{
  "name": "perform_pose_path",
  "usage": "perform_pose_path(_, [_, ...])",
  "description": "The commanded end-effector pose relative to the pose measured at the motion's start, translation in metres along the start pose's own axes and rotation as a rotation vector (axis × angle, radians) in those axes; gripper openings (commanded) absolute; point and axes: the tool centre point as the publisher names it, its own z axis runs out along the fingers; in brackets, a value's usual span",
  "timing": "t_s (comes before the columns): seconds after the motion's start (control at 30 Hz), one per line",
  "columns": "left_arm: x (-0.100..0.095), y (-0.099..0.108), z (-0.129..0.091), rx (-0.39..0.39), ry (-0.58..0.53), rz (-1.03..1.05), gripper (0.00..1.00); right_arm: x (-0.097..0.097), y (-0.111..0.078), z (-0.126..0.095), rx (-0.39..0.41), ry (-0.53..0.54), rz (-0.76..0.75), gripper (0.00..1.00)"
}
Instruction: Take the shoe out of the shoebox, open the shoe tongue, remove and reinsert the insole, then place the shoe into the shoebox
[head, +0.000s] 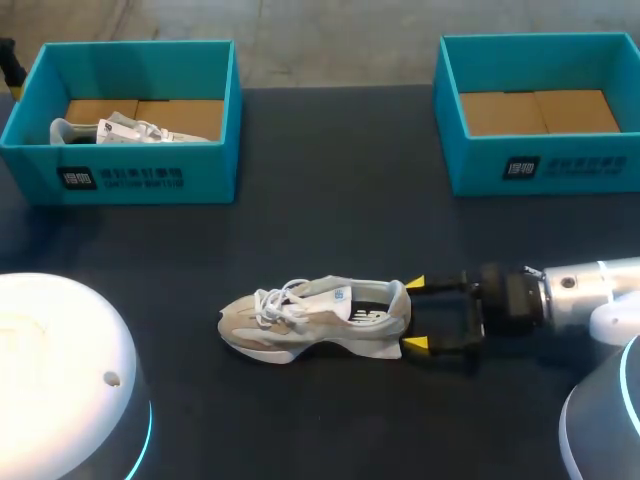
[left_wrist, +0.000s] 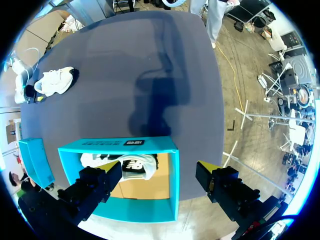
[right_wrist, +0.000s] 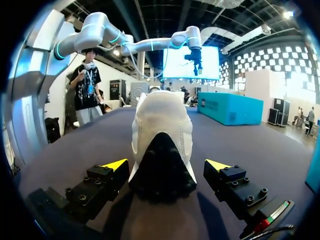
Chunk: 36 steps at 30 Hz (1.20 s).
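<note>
Right fingers (right_wrist: 116, 164) spread, flanking shoe (right_wrist: 161, 125) heel; left fingers (left_wrist: 209, 168) spread above shoebox (left_wrist: 117, 145).

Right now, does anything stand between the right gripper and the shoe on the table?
Nothing visible does. The right gripper is open, with its fingers on either side of the heel of the shoe, low over the table.
</note>
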Motion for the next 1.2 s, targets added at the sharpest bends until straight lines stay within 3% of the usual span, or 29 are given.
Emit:
perform_pose_path(0.03, [0.0,-0.001,0.0,-0.003,0.003,0.0,1.0,0.0,0.003,0.01,0.004,0.003,-0.002,1.0])
perform_pose_path(0.73, [0.0,-0.001,0.0,-0.003,0.003,0.0,1.0,0.009,0.009,0.023,0.007,0.003,-0.017,1.0])
perform_pose_path(1.2, [0.0,-0.001,0.0,-0.003,0.003,0.0,1.0,0.002,0.008,0.036,0.009,0.015,-0.026,1.0])
